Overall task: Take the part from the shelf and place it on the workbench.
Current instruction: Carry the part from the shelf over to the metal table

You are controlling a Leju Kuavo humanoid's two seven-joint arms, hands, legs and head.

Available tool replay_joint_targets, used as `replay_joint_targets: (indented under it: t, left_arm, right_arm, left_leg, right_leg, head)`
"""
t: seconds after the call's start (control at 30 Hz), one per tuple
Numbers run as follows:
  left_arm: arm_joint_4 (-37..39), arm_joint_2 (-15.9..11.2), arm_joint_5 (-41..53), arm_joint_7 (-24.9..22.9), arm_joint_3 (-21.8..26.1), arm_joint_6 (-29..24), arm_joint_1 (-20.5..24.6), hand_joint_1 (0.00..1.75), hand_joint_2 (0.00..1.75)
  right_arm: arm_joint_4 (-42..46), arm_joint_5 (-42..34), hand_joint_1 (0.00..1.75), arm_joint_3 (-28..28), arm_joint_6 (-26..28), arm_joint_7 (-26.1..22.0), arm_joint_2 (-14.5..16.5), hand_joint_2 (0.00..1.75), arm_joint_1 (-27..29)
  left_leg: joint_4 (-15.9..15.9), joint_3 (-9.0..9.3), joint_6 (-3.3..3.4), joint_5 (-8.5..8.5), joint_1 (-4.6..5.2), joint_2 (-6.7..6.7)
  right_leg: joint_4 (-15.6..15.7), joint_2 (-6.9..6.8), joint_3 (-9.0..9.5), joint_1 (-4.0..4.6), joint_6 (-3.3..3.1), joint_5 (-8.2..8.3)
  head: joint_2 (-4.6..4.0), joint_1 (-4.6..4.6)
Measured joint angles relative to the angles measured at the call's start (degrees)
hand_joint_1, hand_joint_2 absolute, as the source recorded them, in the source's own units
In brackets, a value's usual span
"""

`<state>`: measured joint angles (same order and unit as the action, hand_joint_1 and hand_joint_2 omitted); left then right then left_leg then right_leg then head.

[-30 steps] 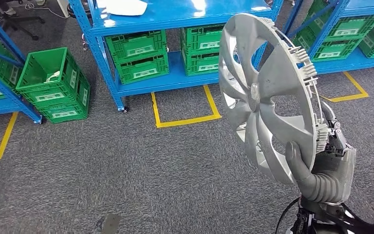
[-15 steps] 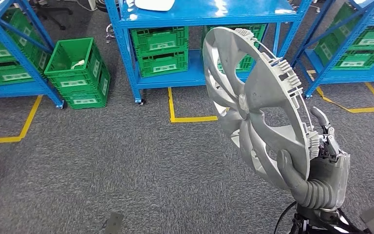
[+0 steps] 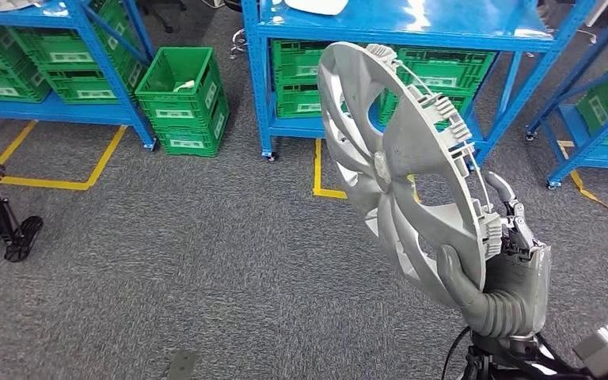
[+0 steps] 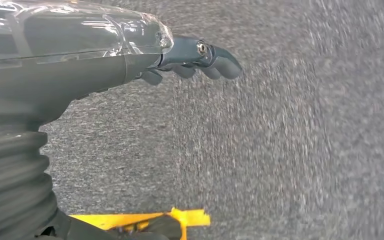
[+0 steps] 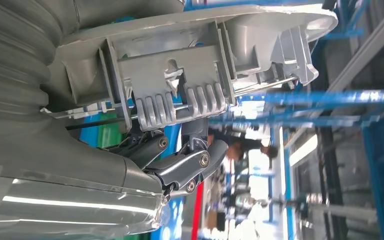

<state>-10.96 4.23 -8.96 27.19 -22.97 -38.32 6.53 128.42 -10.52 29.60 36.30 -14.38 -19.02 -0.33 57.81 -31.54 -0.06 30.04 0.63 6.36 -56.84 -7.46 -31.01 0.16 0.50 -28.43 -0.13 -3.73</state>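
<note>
The part is a large silver wheel cover, held upright on edge at the right of the head view. My right hand grips its lower rim, thumb on the spoked face and fingers behind on the clipped back. In the right wrist view the dark fingers press against the ribbed clips of the cover's rim. My left hand hangs over grey carpet with its fingers stretched out and nothing in it.
Blue shelving with green crates stands ahead, and a loose green crate sits on the floor beside it. Yellow tape marks the carpet. A dark wheeled stand is at the left edge. A person stands far off.
The whole view has swung left, so shelves and crates slid right in the picture and a dark stand came in at the left. The wheel cover stays in my right hand.
</note>
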Motion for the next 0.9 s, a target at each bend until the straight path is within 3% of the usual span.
replay_joint_targets:
  t: [0.07,0.1,0.13,0.2,0.27,0.3,0.33,0.37,0.43,0.5,0.57,0.63,0.7,0.77,0.8,0.83,0.87,0.9]
  left_arm:
    - [-0.1,-0.32,-0.14,-0.15,0.01,-0.22,-0.04,0.0,1.75]
    - [-0.12,-0.54,-0.34,-0.15,0.02,-0.35,-0.04,0.0,1.75]
    - [-0.19,-0.74,-0.7,-0.04,0.03,-0.46,-0.01,0.0,1.75]
    - [-0.47,-1.09,-1.71,0.37,0.04,-0.61,0.14,0.0,1.75]
    - [-0.72,-1.38,-2.76,0.89,0.09,-0.62,0.17,0.0,1.75]
    - [-0.76,-1.54,-3.1,1.08,0.16,-0.63,0.13,0.0,1.75]
    - [-0.8,-1.72,-3.38,1.28,0.24,-0.63,0.08,0.0,1.75]
    - [-0.87,-1.87,-3.49,1.46,0.31,-0.66,0.04,0.0,1.75]
    - [-1.07,-2.05,-3.6,1.82,0.37,-0.79,0.1,0.0,1.75]
    - [-1.2,-2.15,-3.73,2.06,0.38,-0.95,0.11,0.0,1.75]
    - [-1.22,-2.31,-3.91,2.16,0.39,-1.04,0.01,0.0,1.75]
    - [-1.25,-2.58,-4.03,2.23,0.39,-1.1,-0.06,0.0,1.75]
    - [-1.36,-2.86,-4.41,2.38,0.4,-1.2,0.01,0.0,1.75]
    - [-1.47,-3.11,-5.66,2.88,0.56,-1.37,-0.02,0.0,1.75]
    - [-1.48,-3.3,-6.54,3.22,0.79,-1.44,-0.18,0.0,1.75]
    - [-1.48,-3.52,-7.39,3.52,1.08,-1.49,-0.41,0.0,1.75]
    - [-1.47,-3.85,-8.02,3.71,1.41,-1.55,-0.64,0.0,1.75]
    - [-1.45,-4.22,-8.39,3.73,1.74,-1.61,-0.8,0.0,1.75]
  right_arm:
    - [0.03,-0.51,1.75,0.28,-1.06,-1.16,-0.02,1.75,-0.09]
    - [0.06,-0.77,1.75,0.43,-1.71,-1.78,-0.02,1.75,-0.16]
    - [0.09,-1.18,1.75,0.55,-2.45,-2.43,-0.03,1.75,-0.22]
    - [0.12,-2.29,1.75,0.74,-4.04,-3.65,-0.09,1.75,-0.31]
    - [0.05,-3.46,1.75,0.94,-5.47,-4.49,-0.17,1.75,-0.4]
    - [-0.03,-3.8,1.75,1.08,-6.01,-4.71,-0.19,1.75,-0.49]
    - [-0.12,-4.09,1.75,1.25,-6.59,-4.88,-0.2,1.75,-0.59]
    - [-0.19,-4.24,1.75,1.4,-7.13,-5.03,-0.2,1.75,-0.73]
    - [-0.25,-4.55,1.75,1.65,-8.26,-5.56,-0.21,1.75,-1.1]
    - [-0.3,-4.76,1.75,1.81,-9.03,-6.12,-0.22,1.75,-1.57]
    - [-0.38,-4.87,1.75,1.9,-9.34,-6.33,-0.21,1.75,-1.91]
    - [-0.48,-4.9,1.75,1.92,-9.43,-6.4,-0.19,1.75,-2.1]
    - [-0.61,-4.99,1.75,1.91,-9.74,-6.58,-0.19,1.75,-2.16]
    - [-0.92,-5.47,1.75,1.93,-10.79,-6.97,-0.17,1.75,-2.07]
    - [-1.17,-5.85,1.75,1.96,-11.57,-7.3,-0.13,1.75,-2.02]
    - [-1.45,-6.44,1.75,1.98,-12.41,-7.77,-0.07,1.75,-1.97]
    - [-1.73,-7.11,1.75,1.99,-13.27,-8.39,0.05,1.75,-1.92]
    - [-1.99,-7.8,1.75,2.0,-14.14,-9.15,0.22,1.75,-1.87]
  left_leg:
    - [-0.27,-0.4,0.98,-0.42,-0.01,-1.75]
    - [-0.38,-0.55,1.42,-0.72,-0.1,-2.74]
    - [-0.49,-0.69,1.87,-1.04,-0.24,-3.67]
    - [-0.55,-1.03,2.48,-1.54,-0.38,-5.54]
    - [-0.52,-1.33,2.75,-1.91,-0.21,-7.55]
    - [-0.51,-1.41,2.78,-2.06,-0.08,-8.53]
    - [-0.51,-1.44,2.78,-2.21,0.05,-9.56]
    - [-0.5,-1.42,2.71,-2.32,0.16,-10.42]
    - [-0.47,-1.57,2.45,-2.58,0.24,-11.82]
    - [-0.41,-2.1,1.94,-2.94,0.07,-12.77]
    - [-0.37,-2.76,1.33,-3.26,-0.01,-13.41]
    - [1.03,-3.89,0.79,-2.08,0.27,-10.41]
    - [6.39,-6.56,0.04,1.4,-0.02,-6.51]
    - [13.14,-9.67,-0.86,4.33,-0.96,-6.0]
    - [14.61,-10.26,-1.28,4.44,-1.36,-6.06]
    - [13.98,-9.76,-1.7,3.49,-1.69,-5.94]
    - [11.31,-8.17,-2.12,1.78,-1.94,-5.3]
    - [7.64,-6.1,-2.61,0.21,-2.05,-3.66]
  right_leg:
    - [-0.11,-1.33,-0.01,-0.06,0.55,-0.15]
    - [-0.64,-0.61,-0.12,-0.26,0.88,-0.79]
    - [-2.18,1.06,-0.62,-0.46,1.2,-2.11]
    - [-8.34,5.35,-2.87,-0.8,1.65,-6.05]
    - [-15.23,6.98,-5.58,-0.82,1.71,-8.87]
    - [-16.25,7.19,-5.94,-0.77,1.57,-8.68]
    - [-15.26,7.43,-5.42,-0.7,1.29,-7.42]
    - [-11.92,7.94,-3.89,-0.61,0.88,-5.18]
    - [-4.21,10.35,-0.53,-0.51,-0.09,-1.52]
    - [-0.73,11.8,0.84,-0.39,-0.69,-0.5]
    - [0.22,10.75,0.98,-0.38,-0.83,-0.39]
    - [1.58,9.33,1.25,-0.66,-1.04,-0.02]
    - [2.2,7.84,1.28,-0.83,-1.25,0.35]
    - [2.06,6.2,1.16,-0.92,-1.2,0.34]
    - [1.93,5.37,1.13,-1.03,-1.04,0.24]
    - [1.74,4.57,1.13,-1.2,-0.79,0.09]
    - [1.44,3.84,1.13,-1.41,-0.42,-0.14]
    - [1.0,3.17,1.13,-1.58,0.05,-0.45]
  head:
    - [0.0,0.26]
    - [0.0,0.42]
    - [0.0,0.58]
    - [0.0,1.19]
    - [0.0,1.7]
    - [0.0,1.83]
    - [0.0,1.9]
    - [0.0,1.94]
    - [0.0,1.9]
    - [0.0,1.97]
    - [0.0,2.14]
    - [0.0,1.96]
    - [0.0,1.47]
    - [-0.01,1.15]
    - [-0.01,1.1]
    - [-0.01,1.07]
    - [0.0,1.03]
    - [0.0,0.97]
